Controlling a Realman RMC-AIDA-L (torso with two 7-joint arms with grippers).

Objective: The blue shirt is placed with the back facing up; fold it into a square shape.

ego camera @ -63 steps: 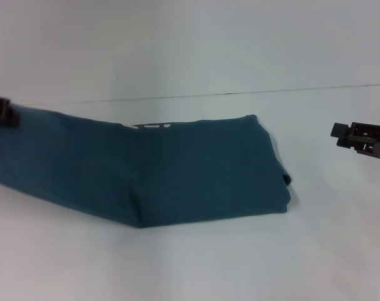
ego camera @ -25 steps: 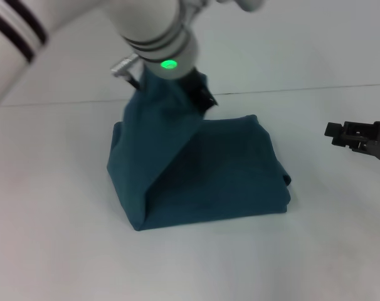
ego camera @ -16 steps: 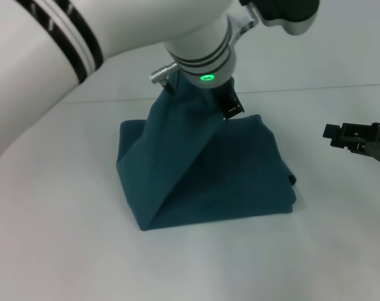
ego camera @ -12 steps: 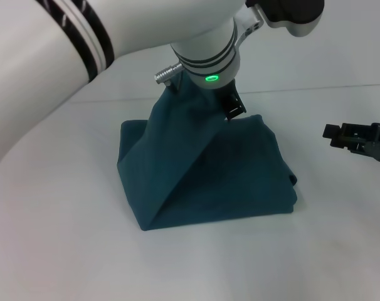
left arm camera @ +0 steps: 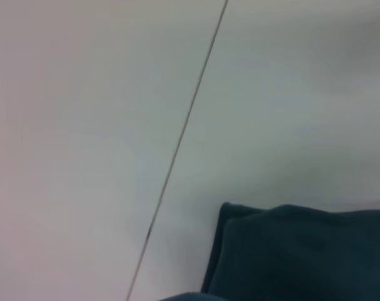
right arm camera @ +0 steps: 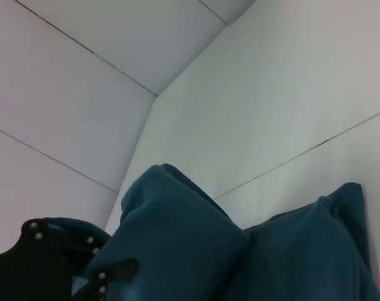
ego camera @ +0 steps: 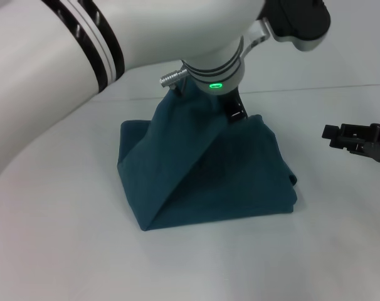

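The blue shirt (ego camera: 209, 175) lies on the white table as a folded block, with one end lifted into a peak over its far edge. My left gripper (ego camera: 210, 103) is shut on that peak, just below the wrist's green light. One black finger (ego camera: 235, 110) shows beside the cloth. From the peak the raised fabric slopes down to the shirt's left and near edges. In the left wrist view a corner of the shirt (left arm camera: 290, 257) shows. The right wrist view shows bunched folds of the shirt (right arm camera: 184, 232). My right gripper (ego camera: 356, 139) hovers to the right of the shirt, apart from it.
A thin seam line (ego camera: 315, 89) crosses the white table (ego camera: 71, 251) behind the shirt. My left arm (ego camera: 83, 44) reaches in from the upper left above the table.
My left gripper has swung in from the far left, carrying the shirt's long left end up and over the folded part. It has kept drifting right over the last second. The right gripper has barely moved.
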